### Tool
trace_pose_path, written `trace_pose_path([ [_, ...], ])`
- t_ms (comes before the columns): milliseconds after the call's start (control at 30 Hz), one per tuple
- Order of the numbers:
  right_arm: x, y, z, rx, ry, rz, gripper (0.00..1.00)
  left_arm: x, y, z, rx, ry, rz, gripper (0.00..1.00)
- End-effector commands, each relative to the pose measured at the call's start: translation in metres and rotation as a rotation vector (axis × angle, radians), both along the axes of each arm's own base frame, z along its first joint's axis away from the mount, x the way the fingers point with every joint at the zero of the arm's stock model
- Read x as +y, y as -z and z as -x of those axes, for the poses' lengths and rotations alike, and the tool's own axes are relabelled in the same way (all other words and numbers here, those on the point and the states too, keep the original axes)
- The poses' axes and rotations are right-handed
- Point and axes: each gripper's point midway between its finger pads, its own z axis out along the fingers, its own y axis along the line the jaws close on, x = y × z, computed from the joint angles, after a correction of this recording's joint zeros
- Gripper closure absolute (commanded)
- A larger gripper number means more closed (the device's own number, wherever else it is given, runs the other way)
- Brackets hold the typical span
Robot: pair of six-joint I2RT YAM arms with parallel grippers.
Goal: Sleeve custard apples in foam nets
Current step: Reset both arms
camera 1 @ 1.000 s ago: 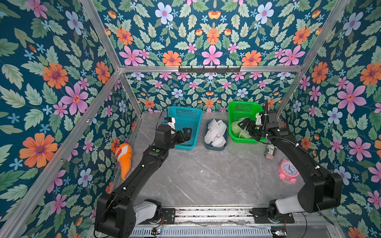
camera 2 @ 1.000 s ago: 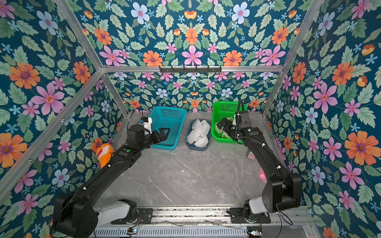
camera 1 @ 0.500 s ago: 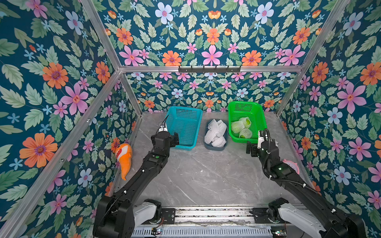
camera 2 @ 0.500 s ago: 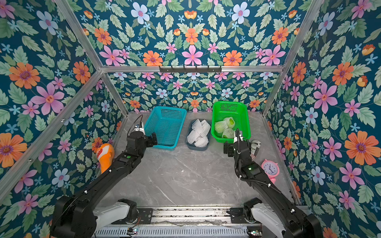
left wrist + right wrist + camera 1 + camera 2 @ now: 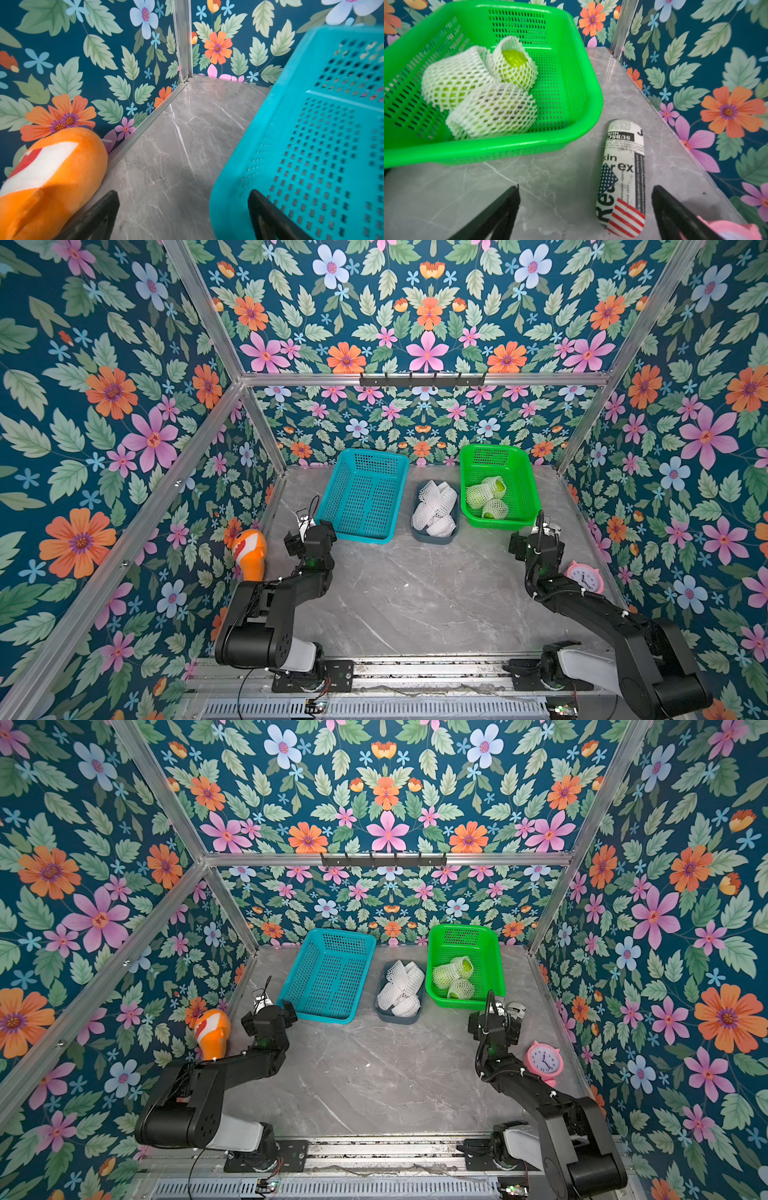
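With three custard apples lying netted in the green basket, the left claw and right claw draw back wide open and empty, work seemingly done.

Custard apples, perhaps three, lie in the right basket, spare foam nets just left.
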Motion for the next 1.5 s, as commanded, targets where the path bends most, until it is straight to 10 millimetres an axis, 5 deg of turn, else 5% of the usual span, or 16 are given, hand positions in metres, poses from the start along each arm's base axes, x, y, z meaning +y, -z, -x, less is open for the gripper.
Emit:
trace_pose_path([
  [0,0.003,-0.019,-0.011,-0.145,-0.023,0.004,0.01,-0.003,0.0,-0.002,-0.029,0.047,-0.018,0.01],
  [333,0.01,-0.015,-0.017,-0.231,-0.122,0.022,0.01,-0.013,0.0,0.002,-0.116,0.147,-0.033,0.01],
  [600,0.009,0.014,-0.026,-0.112,-0.205,-0.112,0.01,-0.017,0.008,0.009,-0.142,0.195,-0.025,0.01],
  [1467,0.004,0.011,-0.031,-0.127,-0.189,-0.123,0.01,-0.011,0.01,0.001,-0.124,0.19,-0.006,0.0],
])
